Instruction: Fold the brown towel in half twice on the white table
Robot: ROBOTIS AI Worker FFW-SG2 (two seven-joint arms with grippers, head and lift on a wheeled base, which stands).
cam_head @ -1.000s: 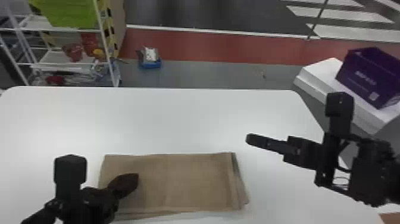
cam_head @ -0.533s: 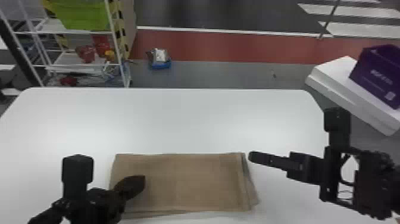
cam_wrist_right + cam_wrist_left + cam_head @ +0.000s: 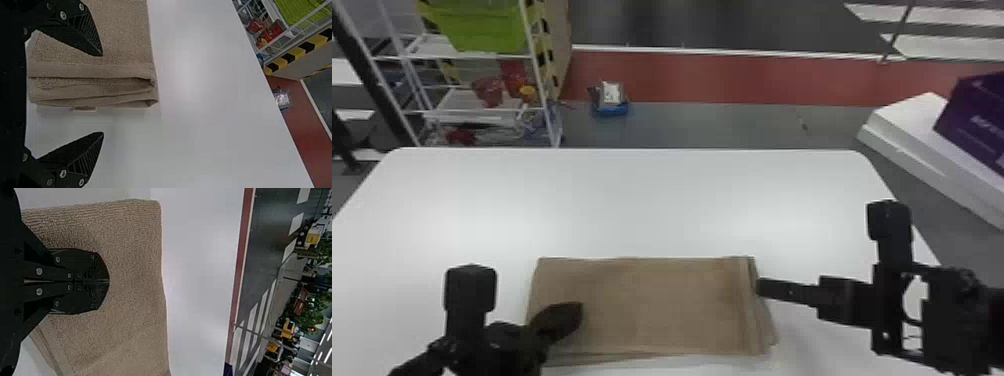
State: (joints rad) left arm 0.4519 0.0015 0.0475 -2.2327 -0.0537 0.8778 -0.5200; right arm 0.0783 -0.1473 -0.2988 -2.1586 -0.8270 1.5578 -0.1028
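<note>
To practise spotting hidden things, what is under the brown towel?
The white table, which shows around the brown towel and supports it; the patch directly beneath, and anything there, is covered.

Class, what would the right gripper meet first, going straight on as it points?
Most likely the brown towel, at its right edge, though how high the right gripper sits is unclear.

Right pincer (image 3: 761, 288) has come in toward the robot: a second ago off past the towel's (image 3: 652, 305) far right corner, now right by its right edge. Left pincer (image 3: 577, 309) a touch closer to the towel's left edge. Head view swung slightly left, so tabletop (image 3: 652, 200), rack (image 3: 550, 120) and purple box (image 3: 977, 117) sit further right.
</note>
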